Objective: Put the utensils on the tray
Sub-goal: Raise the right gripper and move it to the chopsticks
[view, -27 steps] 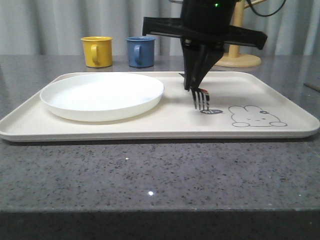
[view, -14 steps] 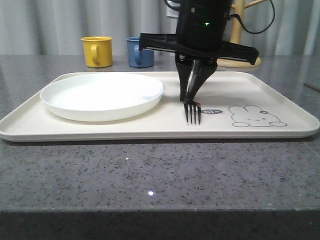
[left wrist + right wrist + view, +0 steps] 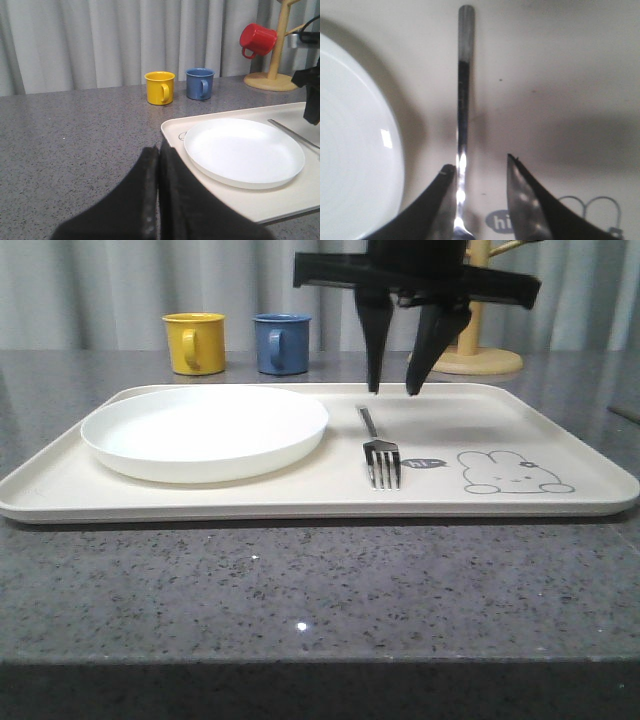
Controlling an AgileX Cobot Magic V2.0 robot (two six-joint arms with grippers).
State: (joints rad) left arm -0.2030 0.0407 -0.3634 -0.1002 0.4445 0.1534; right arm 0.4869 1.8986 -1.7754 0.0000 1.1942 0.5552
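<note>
The cream tray (image 3: 560, 425) with the rabbit drawing lies across the table. On its left half sits the round white plate (image 3: 205, 430) (image 3: 243, 151) (image 3: 355, 150). The silver fork (image 3: 378, 448) (image 3: 463, 100) lies flat on the tray, right of the plate, tines toward the front. My right gripper (image 3: 393, 390) (image 3: 479, 165) hangs open just above the fork's handle, holding nothing. My left gripper (image 3: 159, 150) is shut and empty over the bare table, left of the tray.
A yellow mug (image 3: 194, 342) and a blue mug (image 3: 281, 343) stand behind the tray. A wooden mug tree (image 3: 276, 50) with a red mug (image 3: 257, 39) stands at the back right. The tray's right half carries the rabbit drawing (image 3: 512, 472).
My right gripper lowered the fork onto the tray, opened, and rose. The fork now lies flat, released. The plate and mugs have not moved.
</note>
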